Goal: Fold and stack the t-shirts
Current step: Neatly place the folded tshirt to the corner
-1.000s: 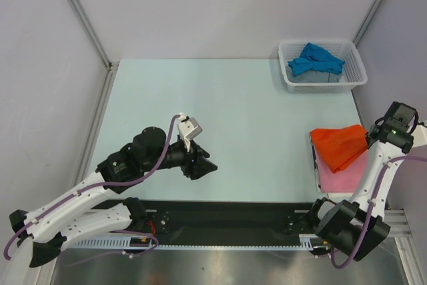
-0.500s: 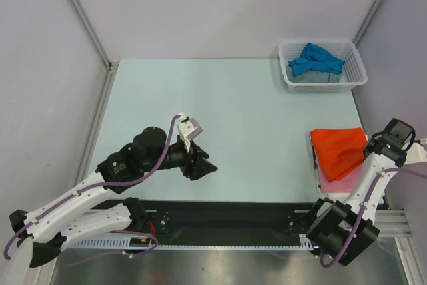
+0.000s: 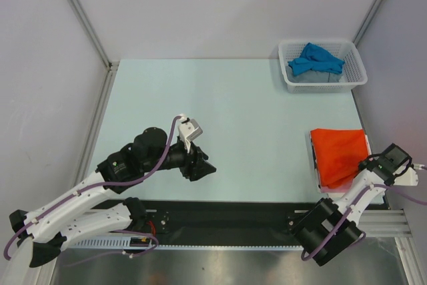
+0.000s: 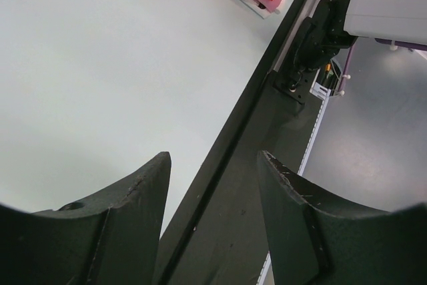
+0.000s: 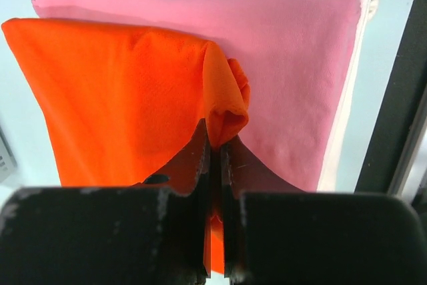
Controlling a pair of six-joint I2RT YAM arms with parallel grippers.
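The folded orange-red t-shirt [image 3: 339,155] lies on the folded pink t-shirt [image 5: 293,65] at the table's right edge; in the top view the pink one barely shows under it. My right gripper [image 3: 363,168] is shut on the orange-red t-shirt's [image 5: 127,91] near corner, pinching a bunched fold [image 5: 227,108] between its fingers [image 5: 197,158]. The blue t-shirt [image 3: 315,59] lies crumpled in the white mesh basket [image 3: 353,78] at the back right. My left gripper [image 3: 203,165] hangs open and empty over the table's near middle [image 4: 213,165].
White cloth [image 5: 347,91] lies under the pink t-shirt. A black rail [image 3: 227,218] runs along the table's near edge. The enclosure's side walls stand close at left and right.
My right gripper has drawn the orange-red t-shirt's corner toward the near edge, and the shirt now lies flatter over the pink one. The left arm has not moved.
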